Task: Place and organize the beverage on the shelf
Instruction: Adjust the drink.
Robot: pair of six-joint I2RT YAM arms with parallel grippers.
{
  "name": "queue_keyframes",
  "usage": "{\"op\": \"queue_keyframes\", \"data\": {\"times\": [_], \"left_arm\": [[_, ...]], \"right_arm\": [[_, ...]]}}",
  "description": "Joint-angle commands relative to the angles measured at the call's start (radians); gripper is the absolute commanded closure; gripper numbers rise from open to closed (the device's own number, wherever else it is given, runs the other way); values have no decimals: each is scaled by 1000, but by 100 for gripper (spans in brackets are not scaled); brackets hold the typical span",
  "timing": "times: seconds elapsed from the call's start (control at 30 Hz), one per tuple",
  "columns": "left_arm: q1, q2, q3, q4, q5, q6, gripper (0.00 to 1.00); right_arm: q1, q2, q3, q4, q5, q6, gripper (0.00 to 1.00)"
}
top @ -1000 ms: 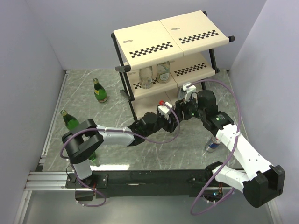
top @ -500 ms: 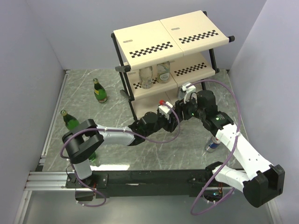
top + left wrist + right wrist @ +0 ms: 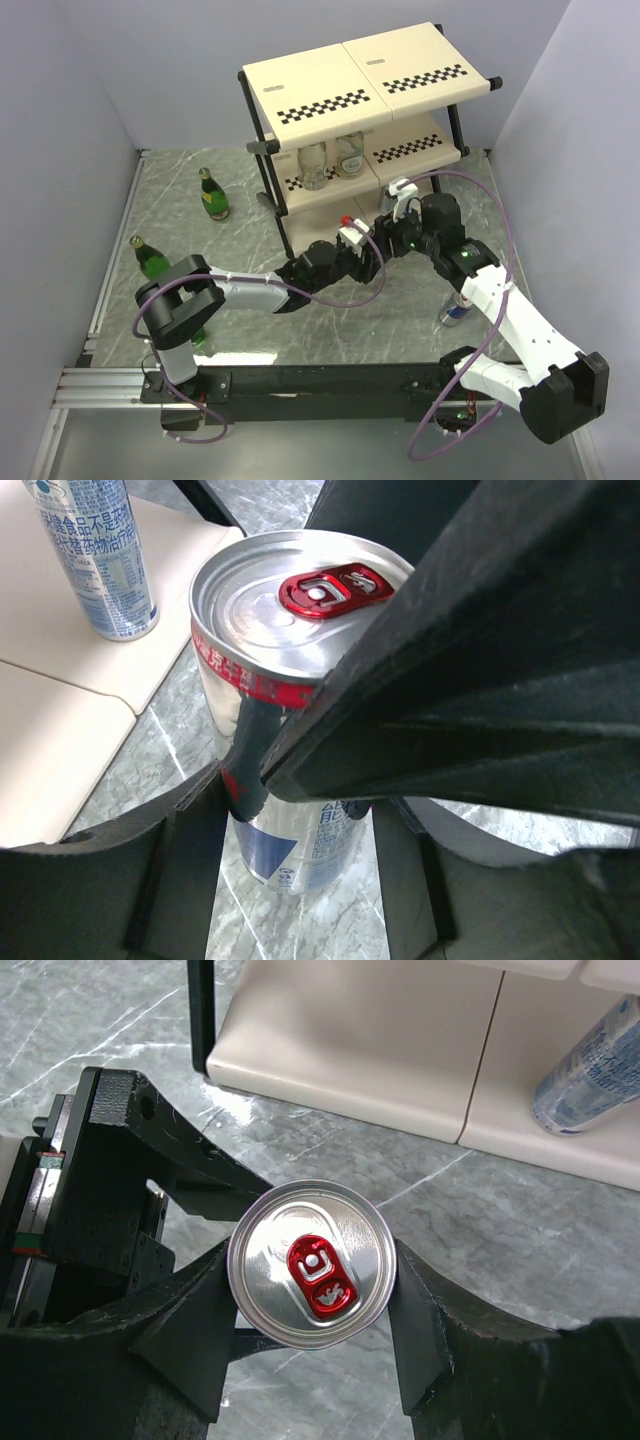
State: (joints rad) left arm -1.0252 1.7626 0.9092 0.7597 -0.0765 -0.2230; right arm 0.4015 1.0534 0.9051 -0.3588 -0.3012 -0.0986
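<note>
A slim silver-and-blue can (image 3: 312, 1263) with a red tab hangs above the marble floor in front of the shelf (image 3: 365, 75). My right gripper (image 3: 312, 1305) is shut on its upper rim, a finger pressed to each side. My left gripper (image 3: 295, 835) comes in from the left, its two fingers closed against the can's lower body (image 3: 300, 855). In the top view the left gripper (image 3: 362, 252) and the right gripper (image 3: 385, 236) meet by the shelf's bottom tier and hide the can. Another can (image 3: 95, 555) stands on the bottom tier. Two clear bottles (image 3: 330, 160) stand on the middle tier.
Two green bottles (image 3: 212, 194) (image 3: 151, 258) stand on the floor at left, a third (image 3: 198, 335) behind the left arm's base. One can (image 3: 456, 310) stands on the floor beside the right arm. The shelf's black post (image 3: 200, 1015) is close to the grippers.
The left gripper's fingers have drawn in around the can's lower body. Both arms and the can have stayed where they were.
</note>
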Motion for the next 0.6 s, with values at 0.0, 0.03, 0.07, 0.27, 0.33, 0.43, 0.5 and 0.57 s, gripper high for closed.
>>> {"op": "queue_keyframes", "data": {"times": [0.0,0.03,0.07,0.27,0.33,0.43,0.5,0.57], "left_arm": [[-1,-28,-21,135,26,-6,100],[-1,-35,-26,138,24,-6,100],[-1,-38,-38,142,24,-7,100],[-1,-60,-79,178,14,-16,99],[1,-60,-87,182,15,-19,100],[-1,-63,-90,185,17,-21,100],[-1,-64,-93,188,14,-21,100],[-1,-66,-99,194,8,-19,100]], "right_arm": [[8,-26,46,58,-53,-1,57],[10,-27,46,60,-50,-1,53],[8,-30,44,60,-50,-1,45],[10,-46,41,61,-50,-1,29],[8,-47,41,58,-55,-1,26],[8,-49,44,57,-61,0,24],[8,-49,44,55,-58,0,24],[8,-52,46,50,-50,-1,24]]}}
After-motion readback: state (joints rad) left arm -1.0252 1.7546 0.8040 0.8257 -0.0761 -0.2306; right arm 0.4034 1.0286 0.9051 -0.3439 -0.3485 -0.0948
